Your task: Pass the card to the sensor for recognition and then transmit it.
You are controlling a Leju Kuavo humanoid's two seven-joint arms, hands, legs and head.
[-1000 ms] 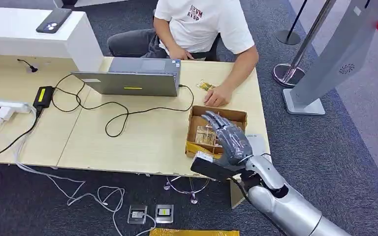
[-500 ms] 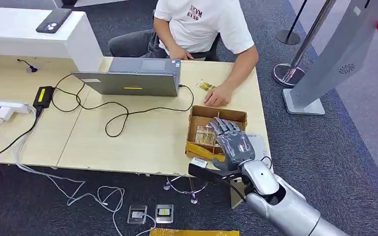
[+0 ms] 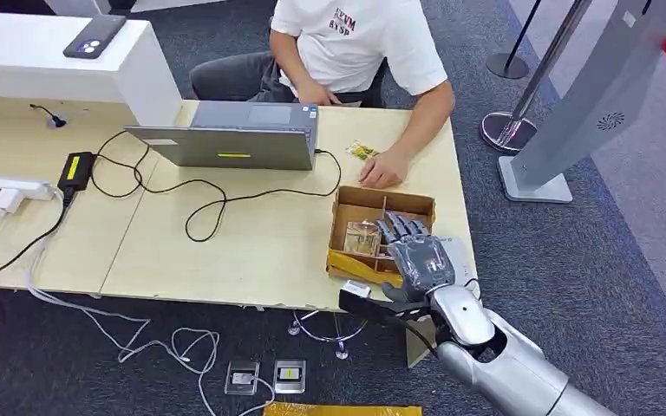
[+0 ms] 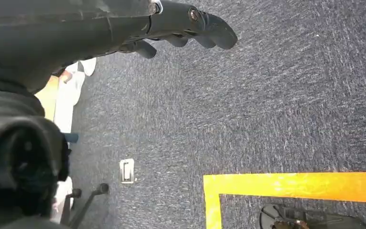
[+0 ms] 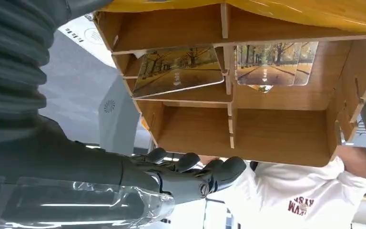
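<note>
**Right hand over the card box, nothing held**

Where the head view looks down on the desk, the right hand (image 3: pixel 418 260) hangs over the near right part of the wooden box (image 3: pixel 351 201), fingers spread and holding nothing. A card (image 3: pixel 362 237) lies in the box's left compartment, just beside the fingers. A person's hand (image 3: pixel 383 170) rests flat on the desk (image 3: pixel 251 243) just beyond the box, near a small packet (image 3: pixel 362 151). A laptop (image 3: pixel 234 139) and a black cable (image 3: pixel 217 201) lie further left. A grey kiosk (image 3: pixel 603 95) stands on the carpet to the right.

From the left wrist, the left hand (image 4: pixel 171 28) hangs above carpet and yellow floor tape (image 4: pixel 286 186), fingers loosely curled, holding nothing.

From the right wrist, the box (image 5: pixel 286 133) shows its dividers, with two tree-lined photo cards (image 5: pixel 178 69) in neighbouring compartments. The fingers (image 5: pixel 205 174) sit apart from both cards, by the empty compartments.
</note>
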